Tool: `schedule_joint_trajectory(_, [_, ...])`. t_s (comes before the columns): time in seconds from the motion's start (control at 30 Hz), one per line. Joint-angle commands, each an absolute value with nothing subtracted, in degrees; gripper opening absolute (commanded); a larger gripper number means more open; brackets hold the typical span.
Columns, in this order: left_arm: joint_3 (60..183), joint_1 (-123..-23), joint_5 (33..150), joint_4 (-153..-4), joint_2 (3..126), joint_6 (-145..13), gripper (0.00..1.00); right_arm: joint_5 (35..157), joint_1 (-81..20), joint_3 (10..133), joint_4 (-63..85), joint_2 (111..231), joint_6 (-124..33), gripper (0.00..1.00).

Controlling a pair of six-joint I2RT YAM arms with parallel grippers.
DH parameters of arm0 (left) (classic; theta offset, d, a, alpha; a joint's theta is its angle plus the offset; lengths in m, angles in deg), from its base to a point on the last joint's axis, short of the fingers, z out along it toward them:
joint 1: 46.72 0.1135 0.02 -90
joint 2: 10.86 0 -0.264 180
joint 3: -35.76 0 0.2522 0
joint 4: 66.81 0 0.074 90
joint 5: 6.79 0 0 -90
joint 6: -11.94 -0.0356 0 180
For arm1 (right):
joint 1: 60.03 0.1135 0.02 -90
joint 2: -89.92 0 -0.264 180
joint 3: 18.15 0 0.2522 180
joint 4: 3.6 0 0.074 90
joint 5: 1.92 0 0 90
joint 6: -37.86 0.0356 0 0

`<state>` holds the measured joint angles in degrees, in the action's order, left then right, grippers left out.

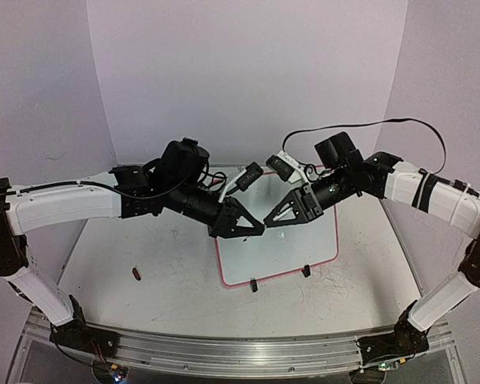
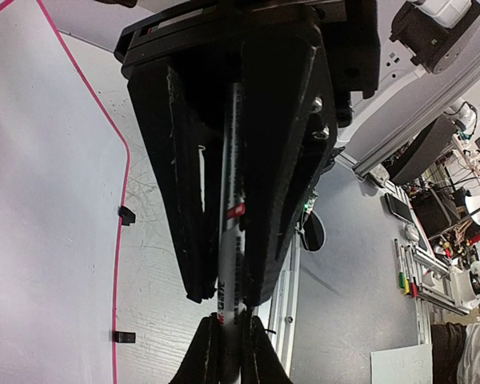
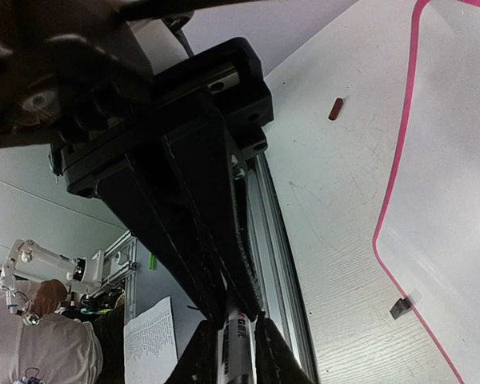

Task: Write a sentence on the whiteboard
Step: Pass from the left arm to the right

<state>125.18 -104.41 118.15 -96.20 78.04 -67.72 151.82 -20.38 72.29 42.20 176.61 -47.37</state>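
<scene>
The left gripper (image 3: pixel 242 310) seemingly pinches a white marker (image 3: pixel 234 346), with the pink-rimmed whiteboard (image 3: pixel 456 224) lying nearby.

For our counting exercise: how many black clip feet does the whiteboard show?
2. One clip foot sits by the left corner of the whiteboard, on its near rim; the other farther right. More may be hidden.

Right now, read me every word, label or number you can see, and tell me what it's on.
On the marker barrel: black print and a red patch, too blurred to read.
On the paper sheet: printed lines, too small to read.
On the whiteboard: no writing visible.
</scene>
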Motion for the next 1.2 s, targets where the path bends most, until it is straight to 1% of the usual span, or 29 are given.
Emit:
schedule_joint_trajectory(0.0, [127.7,-104.3,118.9,-94.7,77.9,-68.6,0.00,153.0,-19.6,73.1,43.4,177.1,-49.4,0.20])
schedule_joint_trajectory(0.13, [127.7,-104.3,119.1,-95.0,77.7,-68.6,0.00,153.0,-19.5,73.0,43.5,177.3,-49.7,0.19])
schedule_joint_trajectory(0.17, [127.7,-104.3,119.1,-95.0,77.7,-68.6,0.00,153.1,-19.4,73.1,43.4,177.4,-49.7,0.17])
schedule_joint_trajectory(0.23, [127.7,-104.3,119.2,-95.1,77.6,-68.5,0.00,153.4,-19.4,73.4,43.5,177.5,-49.6,0.07])
schedule_joint_trajectory(0.3, [127.8,-104.3,119.3,-95.1,77.8,-68.4,0.00,153.3,-19.3,73.5,43.3,177.4,-49.4,0.00])
schedule_joint_trajectory(0.37, [127.8,-104.3,118.8,-95.1,77.7,-68.1,0.00,152.5,-19.3,73.7,43.0,177.0,-49.2,0.00])
schedule_joint_trajectory(0.4, [127.8,-104.3,117.8,-95.1,77.6,-67.7,0.03,151.7,-19.3,73.8,42.8,176.6,-49.1,0.00])
schedule_joint_trajectory(0.53, [126.7,-104.3,111.7,-95.0,75.9,-65.4,0.42,147.2,-19.3,73.2,41.6,174.2,-48.7,0.00])
schedule_joint_trajectory(0.6, [126.0,-104.3,109.1,-94.9,74.8,-64.3,0.61,143.1,-19.3,72.4,40.9,172.3,-48.5,0.00])
schedule_joint_trajectory(0.7, [125.2,-104.3,106.2,-94.6,73.3,-62.4,0.83,137.4,-19.3,70.5,39.6,169.7,-48.2,0.00])
schedule_joint_trajectory(0.77, [124.4,-104.3,102.6,-94.3,72.1,-60.1,0.94,132.4,-19.3,69.1,38.6,167.5,-47.7,0.00])
schedule_joint_trajectory(0.83, [123.1,-104.2,98.5,-94.0,70.9,-57.5,0.99,125.1,-19.3,66.8,37.0,164.3,-46.9,0.00])
schedule_joint_trajectory(0.97, [119.0,-104.2,88.8,-93.1,67.4,-51.1,0.99,110.2,-19.3,62.7,33.1,158.1,-44.4,0.00])
schedule_joint_trajectory(1.07, [115.1,-104.1,79.9,-93.0,64.2,-45.8,0.99,103.3,-19.3,57.6,26.9,152.3,-41.8,0.00])
schedule_joint_trajectory(1.17, [110.5,-103.2,72.4,-93.2,60.0,-39.7,0.99,99.3,-19.4,52.1,20.3,147.3,-40.1,0.00])
